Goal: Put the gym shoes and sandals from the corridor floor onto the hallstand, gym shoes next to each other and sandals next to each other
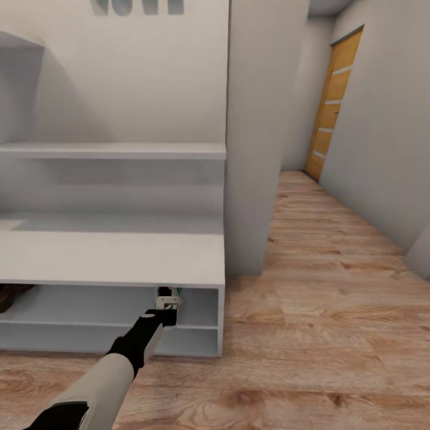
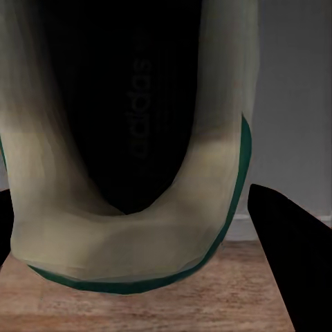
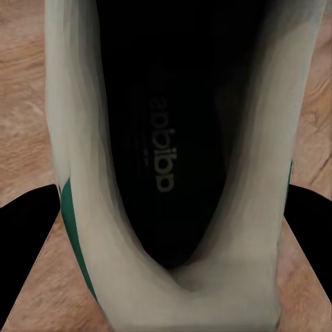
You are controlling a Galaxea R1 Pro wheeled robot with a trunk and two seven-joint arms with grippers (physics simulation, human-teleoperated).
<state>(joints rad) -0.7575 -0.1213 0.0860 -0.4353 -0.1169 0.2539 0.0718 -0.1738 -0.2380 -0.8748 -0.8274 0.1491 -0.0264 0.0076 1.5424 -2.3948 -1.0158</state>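
Adidas lettering lines both insoles: left gripper clamps one sneaker, right gripper the other sneaker.

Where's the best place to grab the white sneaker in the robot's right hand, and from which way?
Grip the gym shoe at its heel end, coming down from above its open top. The heel looks narrow, with upright side walls, so it probably fits best between the fingers of the right gripper, one on each outer side, as they sit now.
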